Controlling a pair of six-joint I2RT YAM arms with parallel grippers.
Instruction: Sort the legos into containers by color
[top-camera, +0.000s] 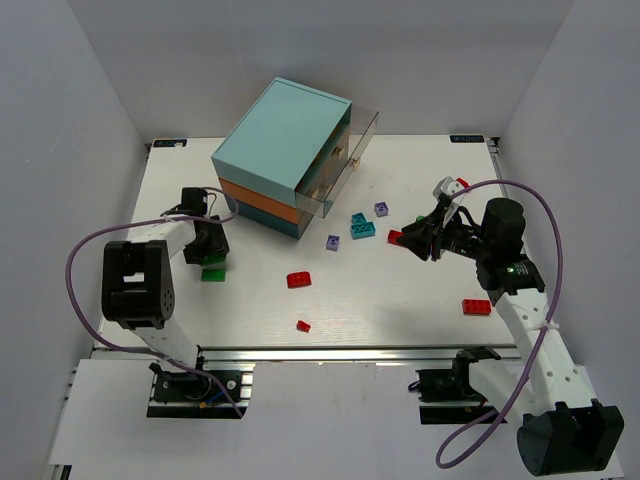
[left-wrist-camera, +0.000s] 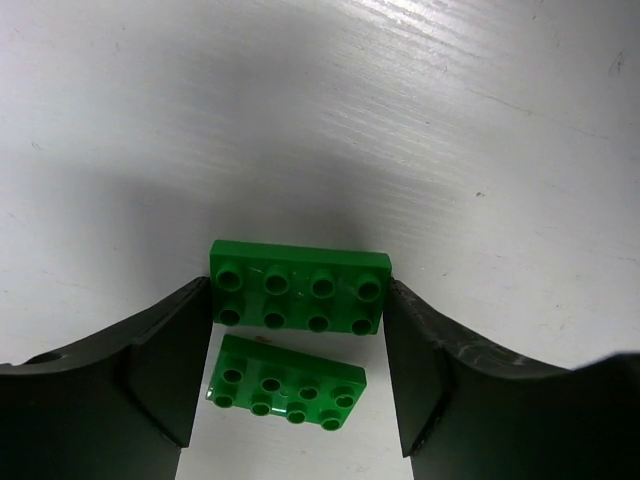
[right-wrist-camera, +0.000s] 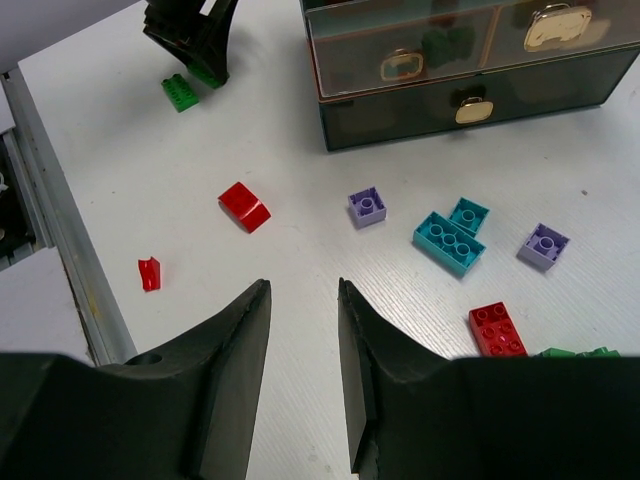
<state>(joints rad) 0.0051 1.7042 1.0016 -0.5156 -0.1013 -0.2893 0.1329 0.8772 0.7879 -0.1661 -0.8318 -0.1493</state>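
Observation:
My left gripper (left-wrist-camera: 298, 300) is shut on a green lego (left-wrist-camera: 298, 287), which spans both fingertips just above the table. A second green lego (left-wrist-camera: 288, 384) lies on the table under it, also in the top view (top-camera: 213, 273). The left gripper (top-camera: 210, 245) is left of the chest of drawers (top-camera: 285, 150), whose top clear drawer (top-camera: 350, 150) is pulled out. My right gripper (right-wrist-camera: 303, 290) is open and empty above bare table, and sits at the right in the top view (top-camera: 412, 240). Red (right-wrist-camera: 244, 206), lavender (right-wrist-camera: 367, 207) and teal (right-wrist-camera: 449, 242) legos lie ahead of it.
More legos are scattered about: a small red one (top-camera: 303, 326), a red one (top-camera: 476, 307) near the right arm, a red one (right-wrist-camera: 497, 329) beside the right fingers, a lavender one (top-camera: 381, 209). The chest front (right-wrist-camera: 460, 60) faces the right gripper. White walls enclose the table.

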